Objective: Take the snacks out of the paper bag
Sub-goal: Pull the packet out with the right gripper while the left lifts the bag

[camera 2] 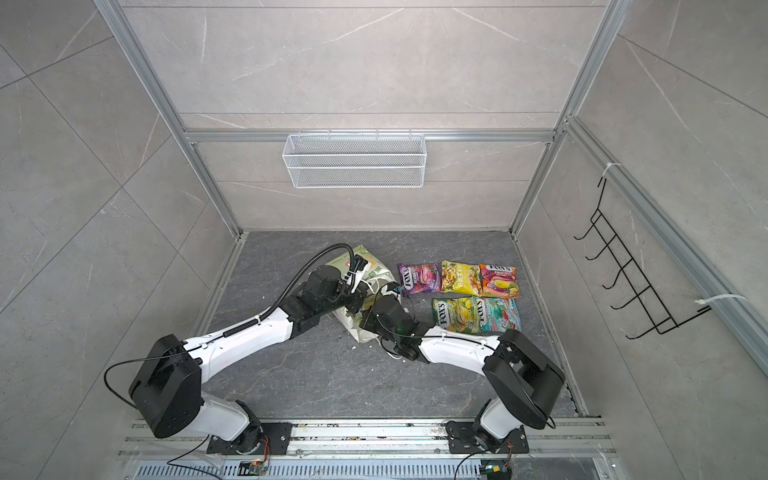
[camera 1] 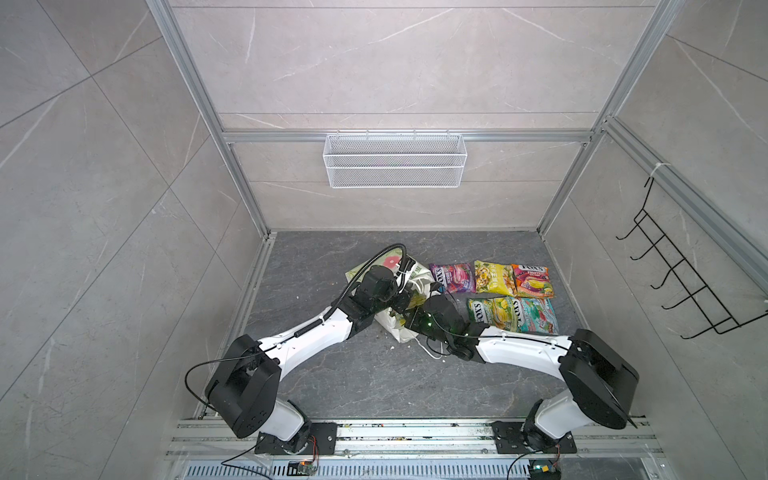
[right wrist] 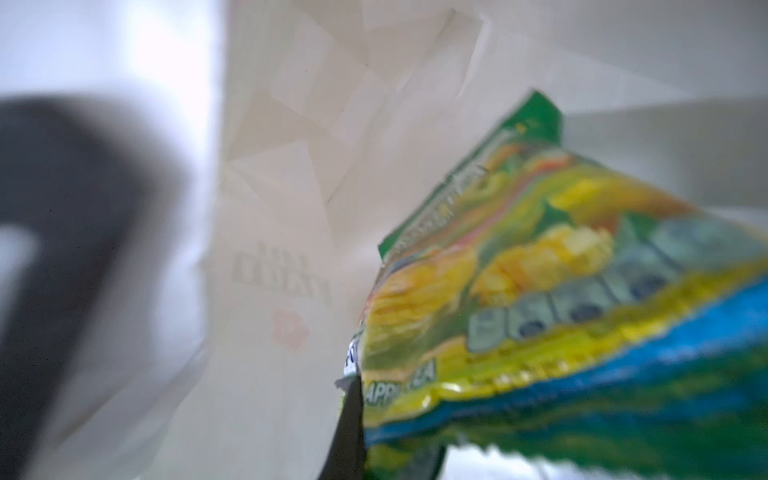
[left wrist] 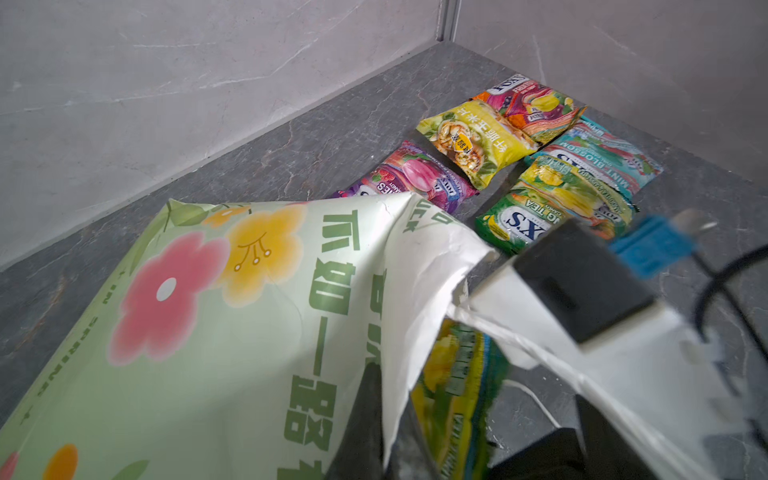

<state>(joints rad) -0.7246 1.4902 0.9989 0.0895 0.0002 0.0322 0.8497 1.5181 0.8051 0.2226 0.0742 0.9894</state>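
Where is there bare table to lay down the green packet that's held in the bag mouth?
Widest: the table between the left arm and right arm, toward the front rail. Also a strip between the purple packet row and the back wall, and left of the paper bag. Crowded: five packets packed on the right, and the bag mouth.

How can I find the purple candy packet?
On the dark stone table, find the flowery paper bag near the middle. In a top view, five snack packets lie flat to its right; the purple packet is in the far row, closest to the bag. It's the only purple one.
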